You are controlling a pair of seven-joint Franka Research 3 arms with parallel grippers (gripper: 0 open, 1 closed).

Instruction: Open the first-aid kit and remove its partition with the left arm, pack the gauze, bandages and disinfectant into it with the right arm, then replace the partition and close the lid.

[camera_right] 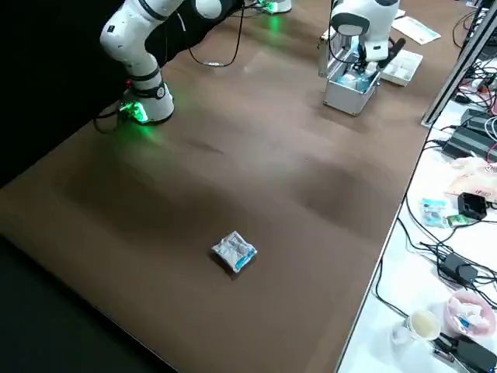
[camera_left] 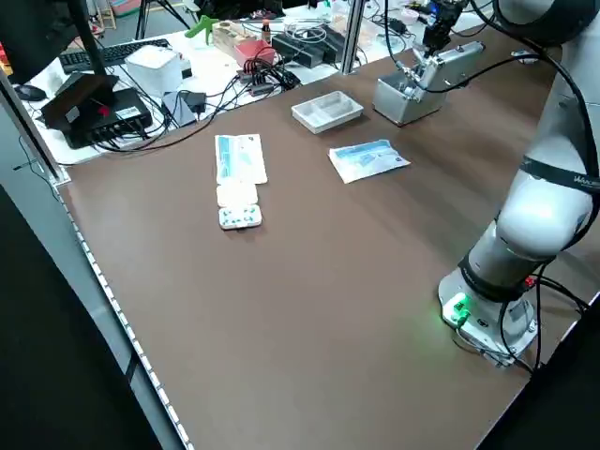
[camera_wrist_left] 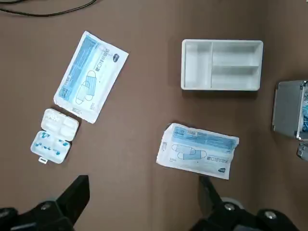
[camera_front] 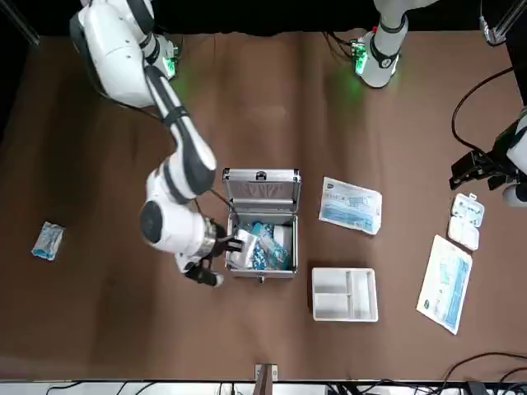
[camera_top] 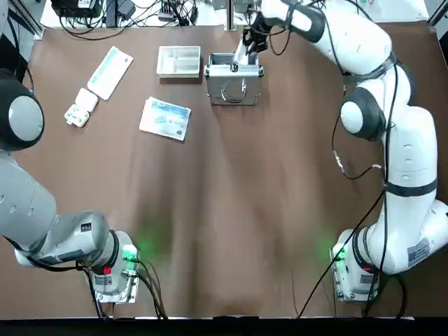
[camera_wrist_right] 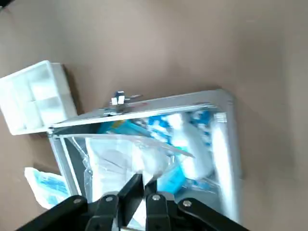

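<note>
**Right gripper holds a clear packet over the open first-aid kit**

The first-aid kit (camera_top: pixel 234 78) sits at the far side of the table (camera_top: pixel 231 210), about centre, with the lid (camera_front: pixel 262 186) swung open and standing up on the robot-facing side. Blue-and-white packets and a white item lie inside the case; the disinfectant cannot be picked out for certain.

The right arm (camera_top: pixel 392 140) reaches across to the far edge. The right gripper (camera_top: pixel 246 43) hangs over the kit's open compartment, at its right far corner. Its fingers (camera_wrist_right: pixel 126 190) are pinched together on a clear plastic packet (camera_wrist_right: pixel 126 156), which lies partly inside the case.

The partition (camera_top: pixel 178 61), a white divided tray, lies on the table just left of the kit, apart from it. A flat blue-white packet (camera_top: pixel 165 118) lies nearer the robot and left of the kit. Further left are a long blue-white packet (camera_top: pixel 110 71) and a small white pill box (camera_top: pixel 80 108) with blue dots, close together. A crumpled blue-white packet (camera_front: pixel 47 240) lies alone, well to the right of the kit.

The left arm (camera_top: pixel 42 224) is parked at the left, reaching out forward of its base. The left gripper (camera_front: pixel 476 169) hovers above the table near the pill box and long packet. Its fingers (camera_wrist_left: pixel 72 197) stand wide apart with nothing between them.

Cables and electronics clutter the bench beyond the far edge.
</note>
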